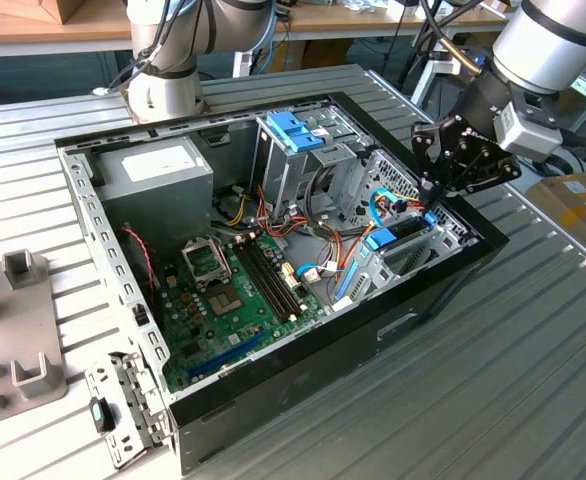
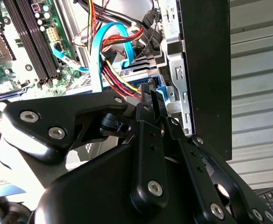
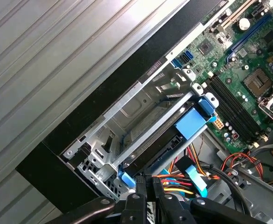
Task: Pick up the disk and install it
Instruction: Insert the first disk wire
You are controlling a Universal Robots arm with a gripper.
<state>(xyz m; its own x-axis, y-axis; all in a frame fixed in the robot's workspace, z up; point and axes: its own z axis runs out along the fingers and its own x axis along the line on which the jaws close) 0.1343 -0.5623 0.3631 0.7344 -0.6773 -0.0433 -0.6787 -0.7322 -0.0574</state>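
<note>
The disk (image 1: 398,232) stands on edge in the metal bay at the corner of the open computer case on the exterior view's right, its blue carrier frame (image 3: 191,123) along the top. In the first wrist view the disk (image 3: 162,142) runs slantwise through the bay. My gripper (image 1: 428,197) hangs right over its outer end, beside the case's black wall. Its black fingers (image 3: 141,198) lie close together, tips at the carrier's blue end tab (image 3: 125,179). The second wrist view has my gripper (image 2: 148,100) by that blue tab (image 2: 160,93).
Inside the case lie the green motherboard (image 1: 233,290), a grey power-supply box (image 1: 158,170), a drive cage with a blue handle (image 1: 295,130) and loose coloured cables (image 3: 187,182) beside the bay. Another arm's base (image 1: 163,90) stands behind. Grey fixtures (image 1: 13,330) sit at the exterior view's left.
</note>
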